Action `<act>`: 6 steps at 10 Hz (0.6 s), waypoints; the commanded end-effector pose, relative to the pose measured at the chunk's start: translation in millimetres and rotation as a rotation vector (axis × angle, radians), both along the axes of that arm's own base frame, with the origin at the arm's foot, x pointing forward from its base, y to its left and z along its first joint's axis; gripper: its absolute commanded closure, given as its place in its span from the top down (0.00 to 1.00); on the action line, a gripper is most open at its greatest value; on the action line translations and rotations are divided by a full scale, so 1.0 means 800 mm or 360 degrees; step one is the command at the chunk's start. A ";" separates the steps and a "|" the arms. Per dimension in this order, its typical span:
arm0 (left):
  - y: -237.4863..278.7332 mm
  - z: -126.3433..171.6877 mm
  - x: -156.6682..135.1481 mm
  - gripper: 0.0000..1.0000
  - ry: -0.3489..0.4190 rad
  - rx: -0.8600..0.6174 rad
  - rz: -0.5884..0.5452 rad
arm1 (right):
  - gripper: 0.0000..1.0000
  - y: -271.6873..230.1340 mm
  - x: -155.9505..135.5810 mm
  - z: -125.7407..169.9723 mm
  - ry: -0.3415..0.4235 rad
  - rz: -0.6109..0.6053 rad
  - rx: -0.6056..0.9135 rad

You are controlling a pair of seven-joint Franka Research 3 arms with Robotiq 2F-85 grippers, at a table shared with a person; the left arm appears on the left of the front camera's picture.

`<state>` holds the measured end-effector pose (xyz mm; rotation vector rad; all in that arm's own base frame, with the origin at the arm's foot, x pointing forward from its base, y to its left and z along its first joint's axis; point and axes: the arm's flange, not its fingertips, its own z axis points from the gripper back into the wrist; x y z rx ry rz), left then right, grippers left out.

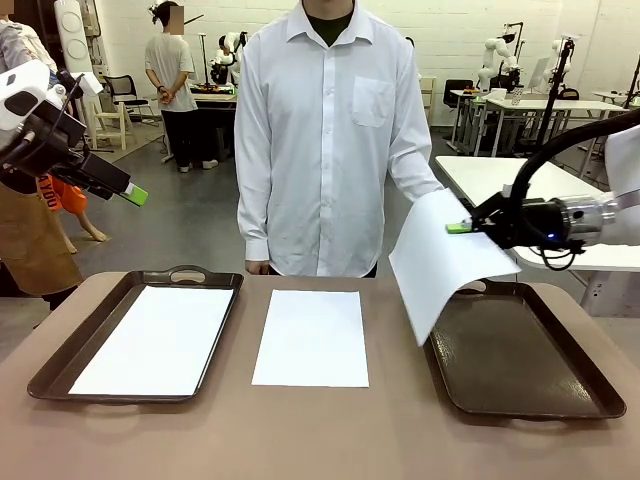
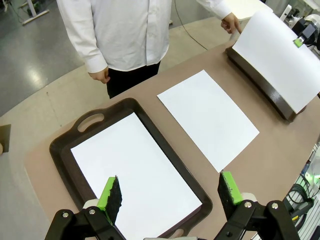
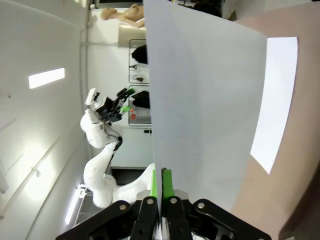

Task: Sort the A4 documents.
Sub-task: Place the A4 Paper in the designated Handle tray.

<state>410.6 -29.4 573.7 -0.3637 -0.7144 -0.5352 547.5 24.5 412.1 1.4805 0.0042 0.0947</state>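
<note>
standing here i count two dark brown trays: the left tray [image 1: 62, 365] at nine o'clock and the right tray [image 1: 520, 360] at three o'clock. three a4 documents in all: a first sheet [image 1: 155, 340] inside the left tray, a second sheet [image 1: 312, 338] flat on the one table [image 1: 320, 440] at the middle, and a third sheet [image 1: 440, 260] up in the air at three o'clock. two pincers, the left pincer [image 1: 135, 194] and the right pincer [image 1: 460, 227]. one person [image 1: 325, 130] stands at the table at twelve o'clock, and a second person [image 1: 170, 80] is farther back toward eleven o'clock.
</note>
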 end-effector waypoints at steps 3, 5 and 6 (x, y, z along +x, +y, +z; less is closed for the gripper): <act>-0.001 0.000 -0.001 1.00 -0.0001 0.0009 0.0002 | 0.01 -0.035 0.010 -0.008 -0.0027 0.0069 -0.0059; -0.001 0.000 -0.001 1.00 -0.0001 0.0009 0.0002 | 0.01 -0.046 -0.005 -0.033 -0.0068 0.0060 -0.0156; -0.001 0.000 -0.001 1.00 -0.0001 0.0009 0.0002 | 0.01 -0.052 -0.012 -0.045 -0.0084 0.0031 -0.0172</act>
